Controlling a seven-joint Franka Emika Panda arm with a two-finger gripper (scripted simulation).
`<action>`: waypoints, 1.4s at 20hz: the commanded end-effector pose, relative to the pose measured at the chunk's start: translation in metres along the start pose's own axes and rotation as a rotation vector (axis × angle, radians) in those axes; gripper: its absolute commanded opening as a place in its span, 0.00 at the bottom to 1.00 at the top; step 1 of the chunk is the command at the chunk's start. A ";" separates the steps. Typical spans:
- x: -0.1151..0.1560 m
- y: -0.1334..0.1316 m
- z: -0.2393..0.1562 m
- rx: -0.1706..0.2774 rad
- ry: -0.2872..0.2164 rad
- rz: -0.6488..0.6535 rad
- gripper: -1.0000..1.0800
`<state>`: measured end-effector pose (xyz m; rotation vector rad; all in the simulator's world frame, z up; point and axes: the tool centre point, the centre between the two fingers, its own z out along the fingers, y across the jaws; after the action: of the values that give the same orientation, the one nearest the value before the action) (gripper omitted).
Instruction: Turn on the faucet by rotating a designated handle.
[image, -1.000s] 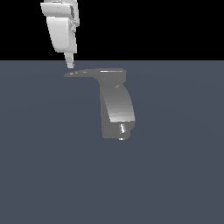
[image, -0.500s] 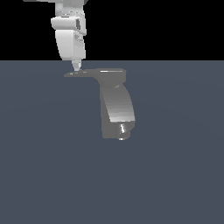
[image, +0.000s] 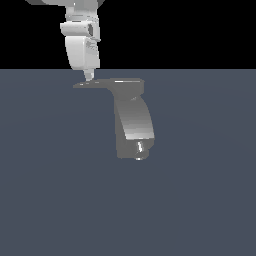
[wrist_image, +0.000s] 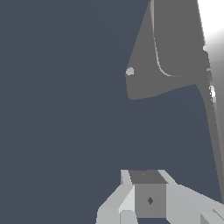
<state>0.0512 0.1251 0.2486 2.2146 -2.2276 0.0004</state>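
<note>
Dark slate-blue floor under a black backdrop, with the faucet (image: 132, 122) standing mid-scene in the exterior view, thick curved body widening downward to its small nozzle stub. White arm comes down from above, gripper (image: 88, 76) at the thin handle (image: 92, 83) near its pointed tip on the exterior view's left; contact looks likely, jaw opening can't be told, nothing visibly held. Best to push sideways near the tip for leverage, keeping low enough not to slip over the flat lever.

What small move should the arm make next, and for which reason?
Probably push sideways against the handle to begin rotating it. In the exterior view the gripper sits just at the lever's thin end, on the faucet top. Actual contact cannot be told.
</note>
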 end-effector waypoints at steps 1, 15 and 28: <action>0.000 0.003 0.000 0.000 0.000 0.000 0.00; -0.002 0.043 0.000 0.000 0.000 0.000 0.00; -0.004 0.083 0.000 0.000 0.000 0.000 0.00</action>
<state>-0.0243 0.1274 0.2487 2.2128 -2.2344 0.0025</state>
